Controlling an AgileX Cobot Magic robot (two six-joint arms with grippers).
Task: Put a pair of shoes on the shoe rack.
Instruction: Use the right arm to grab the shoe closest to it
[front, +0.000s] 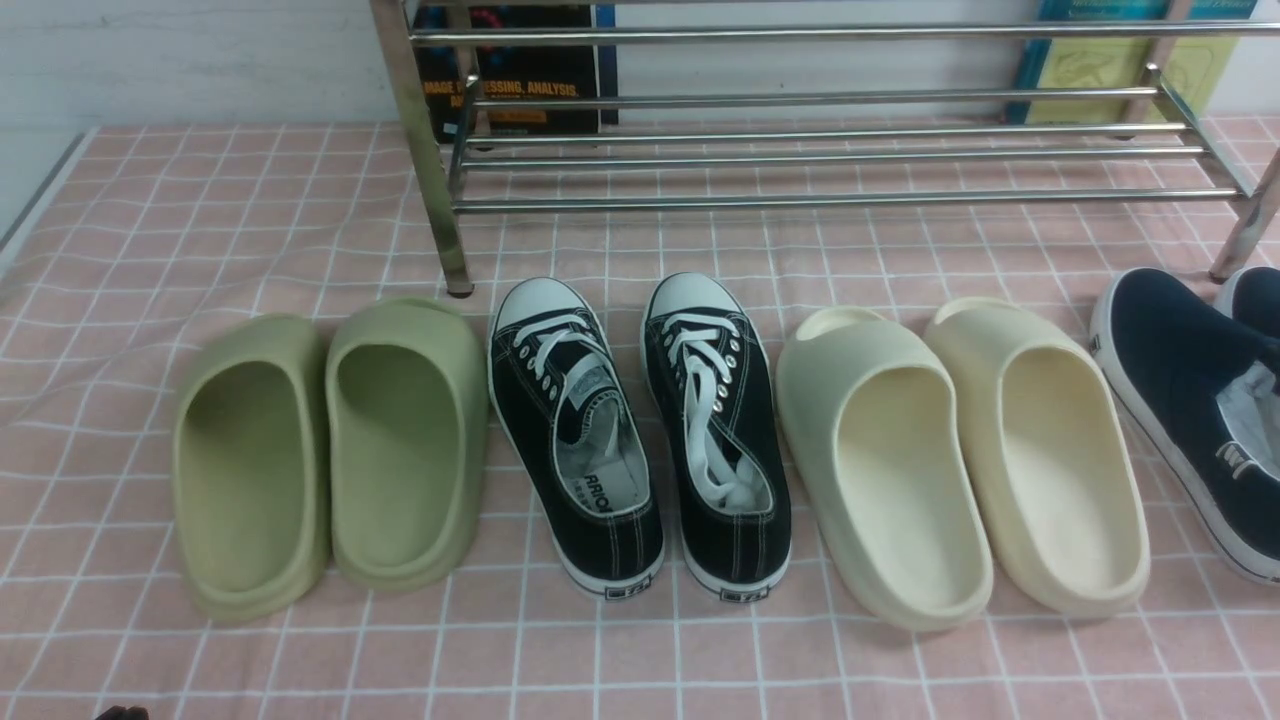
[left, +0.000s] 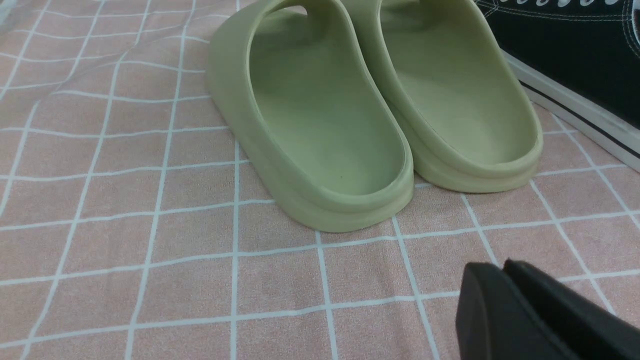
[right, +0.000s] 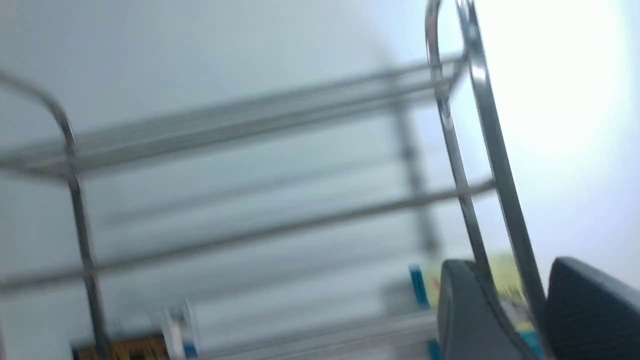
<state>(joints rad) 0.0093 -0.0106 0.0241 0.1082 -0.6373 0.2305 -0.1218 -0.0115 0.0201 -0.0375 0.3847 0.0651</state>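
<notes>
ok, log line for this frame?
left gripper: shut, empty | right gripper: open, empty, facing rack | navy shoes: on cloth, unracked

Navy slip-on (front: 1170, 360), white sole, pale grey lining, is lying flat at the right edge, toe pointing up-left. Second navy shoe (front: 1258, 298) is peeking in beside it, mostly cropped. Shiny silver shoe rack (front: 800, 197) is standing across the top, its right leg ending near the shoes.
</notes>
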